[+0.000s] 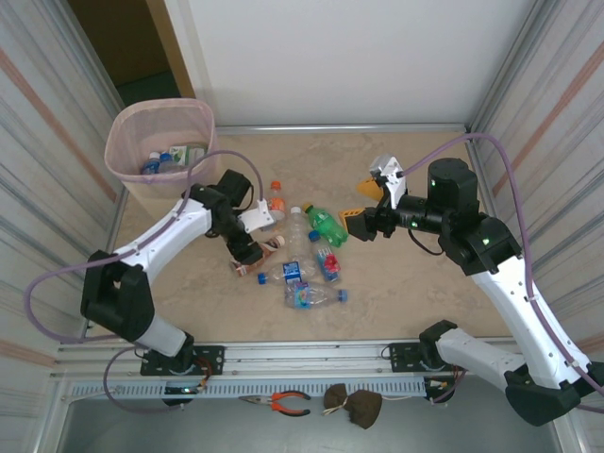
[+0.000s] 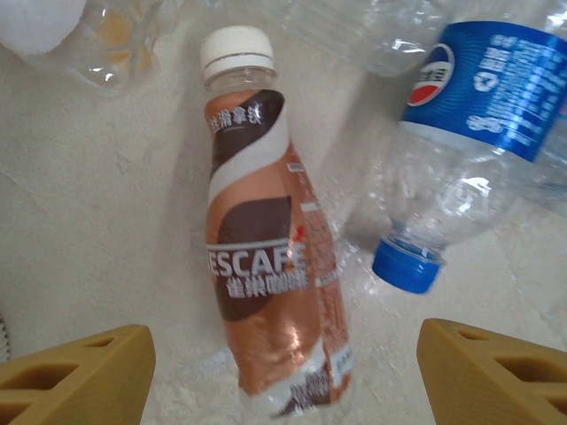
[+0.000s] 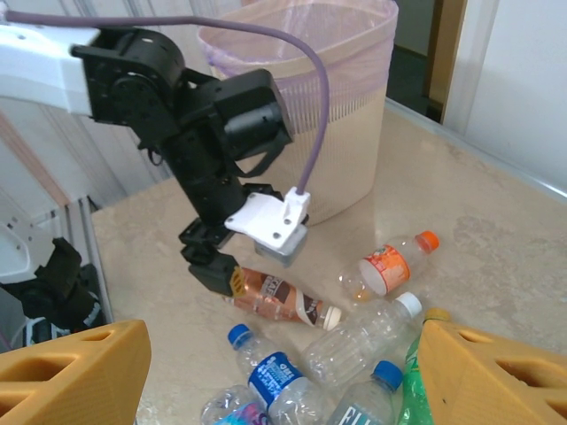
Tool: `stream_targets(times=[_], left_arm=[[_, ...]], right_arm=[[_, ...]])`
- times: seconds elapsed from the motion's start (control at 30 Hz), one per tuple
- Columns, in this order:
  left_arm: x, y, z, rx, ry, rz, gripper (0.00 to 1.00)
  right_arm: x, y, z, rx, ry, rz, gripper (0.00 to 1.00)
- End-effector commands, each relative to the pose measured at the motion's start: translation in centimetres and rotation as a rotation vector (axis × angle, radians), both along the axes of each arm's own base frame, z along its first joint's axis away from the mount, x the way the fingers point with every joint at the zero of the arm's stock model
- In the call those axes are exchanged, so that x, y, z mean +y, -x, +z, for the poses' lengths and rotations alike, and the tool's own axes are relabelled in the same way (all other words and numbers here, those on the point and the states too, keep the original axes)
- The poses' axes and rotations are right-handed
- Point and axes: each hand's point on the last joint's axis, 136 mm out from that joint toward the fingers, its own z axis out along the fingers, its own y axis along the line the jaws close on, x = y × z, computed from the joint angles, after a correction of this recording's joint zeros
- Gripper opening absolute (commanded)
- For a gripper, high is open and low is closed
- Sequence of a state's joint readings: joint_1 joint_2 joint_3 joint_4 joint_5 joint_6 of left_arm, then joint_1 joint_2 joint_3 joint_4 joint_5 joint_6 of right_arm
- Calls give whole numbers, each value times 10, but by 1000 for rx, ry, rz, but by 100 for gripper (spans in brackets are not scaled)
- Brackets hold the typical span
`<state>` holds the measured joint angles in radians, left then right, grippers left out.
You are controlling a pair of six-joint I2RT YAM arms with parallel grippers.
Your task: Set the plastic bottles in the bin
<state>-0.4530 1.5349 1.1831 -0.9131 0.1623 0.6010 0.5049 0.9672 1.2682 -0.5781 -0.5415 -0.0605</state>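
A brown Nescafe bottle [image 2: 266, 283] with a white cap lies on the table, its base between the spread yellow fingers [image 2: 80, 372] of my left gripper [image 2: 285, 372]. The jaws are open and clear of its sides. From above, that left gripper [image 1: 251, 262] hangs over the left edge of the plastic bottles, by the Nescafe bottle [image 1: 275, 244]. Beside it lies a clear bottle [image 2: 461, 177] with a blue label and blue cap. My right gripper [image 1: 363, 215] hovers open over the pile's right side, near a green bottle [image 1: 326, 225]. The bin [image 1: 156, 142], pink-lined, stands at the back left with a few bottles inside.
An orange-capped bottle [image 3: 390, 266], a clear white-capped bottle [image 3: 363, 336] and a blue-capped bottle [image 3: 266, 367] lie close together beside my left gripper. The left arm [image 3: 213, 133] stands between the pile and the bin [image 3: 337, 106]. Corrugated walls close both sides. Pliers [image 1: 283, 403] lie in front of the front rail.
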Motion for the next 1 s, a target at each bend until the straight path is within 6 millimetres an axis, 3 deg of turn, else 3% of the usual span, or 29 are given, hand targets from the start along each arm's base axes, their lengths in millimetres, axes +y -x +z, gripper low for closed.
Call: stream_targets(times=[0.0,0.5,0.97], left_arm=[[6,-8,-21,24,-50,36,78],[3,5,-82,236,-136,48,77],[3,8,-87,269,-142,44,59]], right_arm=[[-2,4,7,-28,0,1,78],[-6,7,7,-35,5,-6,78],[-9,11,7,-39,3,-17,78]])
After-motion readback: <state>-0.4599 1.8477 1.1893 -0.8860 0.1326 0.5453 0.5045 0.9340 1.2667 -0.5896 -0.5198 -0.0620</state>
